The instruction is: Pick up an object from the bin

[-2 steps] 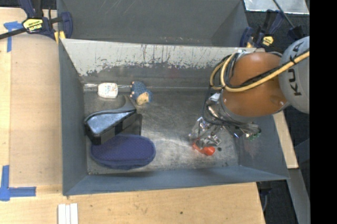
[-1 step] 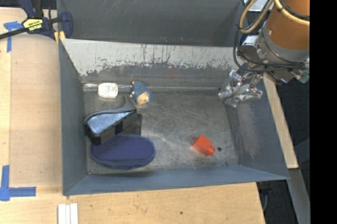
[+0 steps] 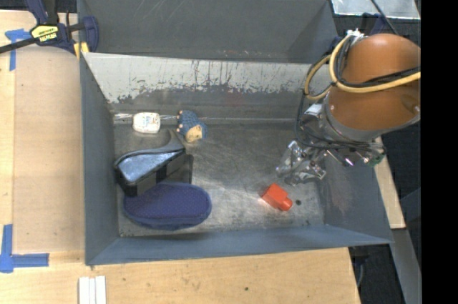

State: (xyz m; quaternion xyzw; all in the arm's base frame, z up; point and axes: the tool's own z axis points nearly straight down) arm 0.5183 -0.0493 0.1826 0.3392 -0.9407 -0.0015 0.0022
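My gripper (image 3: 299, 168) hangs low at the right side of the bin, its metal fingers pointing down and left under the orange cover. A small red block (image 3: 276, 197) lies on the bin floor just below and left of the fingertips, apart from them. Nothing shows between the fingers, and their spacing is too tangled to read.
At the left lie a dark blue oval pad (image 3: 167, 207) and a black-and-grey wedge-shaped thing (image 3: 152, 169) above it. Near the back wall sit a small white container (image 3: 147, 123) and a little blue-and-tan toy (image 3: 189, 127). The bin floor's middle is bare.
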